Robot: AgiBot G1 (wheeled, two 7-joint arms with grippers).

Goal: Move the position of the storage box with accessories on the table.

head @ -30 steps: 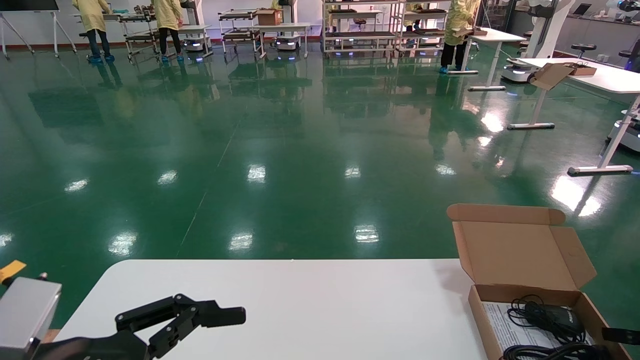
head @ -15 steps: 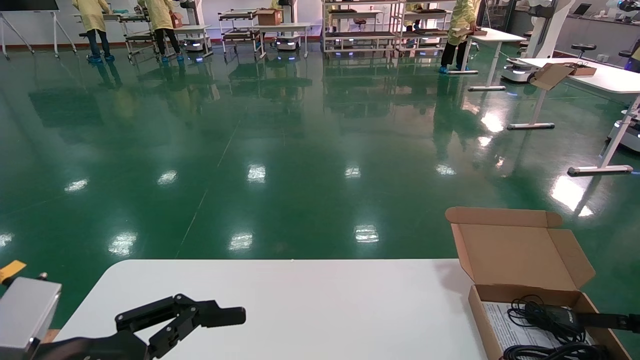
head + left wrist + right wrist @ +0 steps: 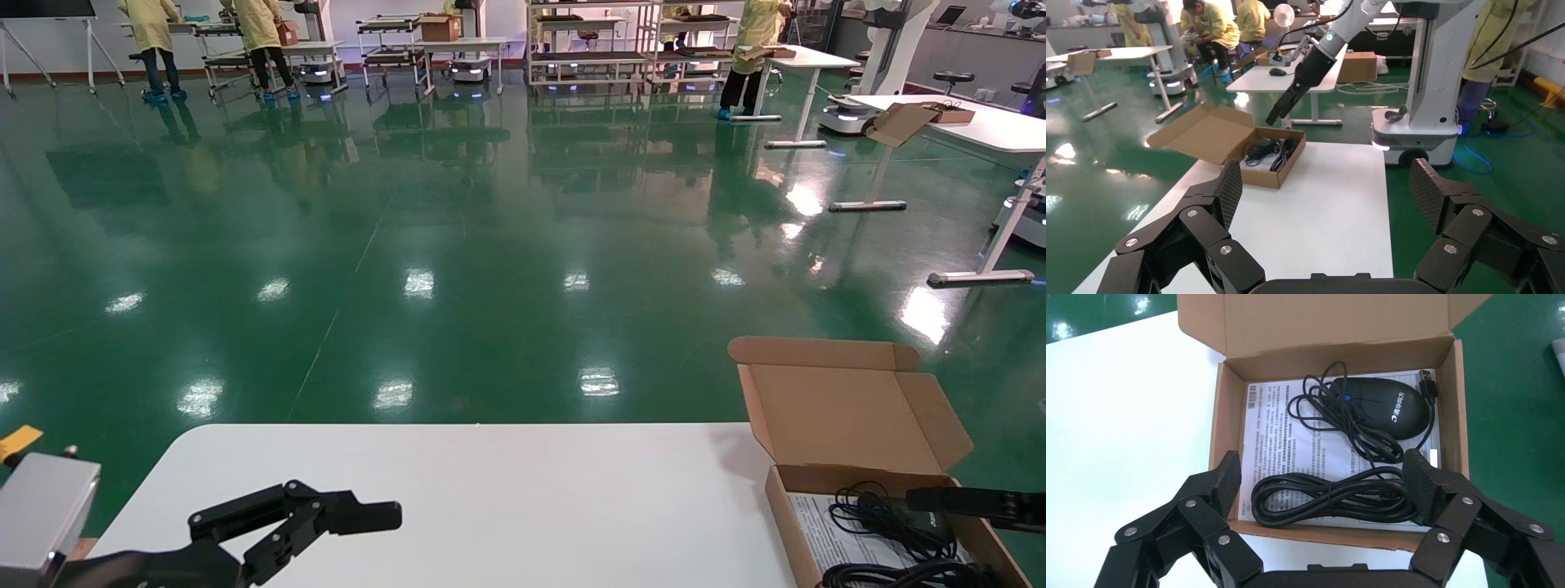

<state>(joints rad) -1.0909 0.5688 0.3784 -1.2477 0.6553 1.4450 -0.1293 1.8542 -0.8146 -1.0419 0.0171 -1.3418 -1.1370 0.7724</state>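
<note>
The brown cardboard storage box [image 3: 850, 425] stands at the table's [image 3: 490, 490] right end, lid open and leaning back. Inside lie a black mouse [image 3: 1379, 407], a coiled black cable [image 3: 1327, 499] and a white printed sheet [image 3: 1291, 441]. My right gripper [image 3: 1324, 481] is open and hovers just above the box's near part, touching nothing; in the head view it [image 3: 923, 496] shows as a dark bar over the box. My left gripper [image 3: 368, 516] is open and empty over the table's near left. The left wrist view shows the box [image 3: 1257, 153] far off beyond my left gripper [image 3: 1327, 190].
The table's right edge runs close beside the box [image 3: 1462, 416], with green floor [image 3: 490, 245] beyond. White tabletop [image 3: 1125, 416] lies to the box's left. Distant desks, racks and people in yellow coats stand across the floor.
My right gripper has moved forward and further over the open box. The box lid has shifted slightly. The left arm has not moved.
</note>
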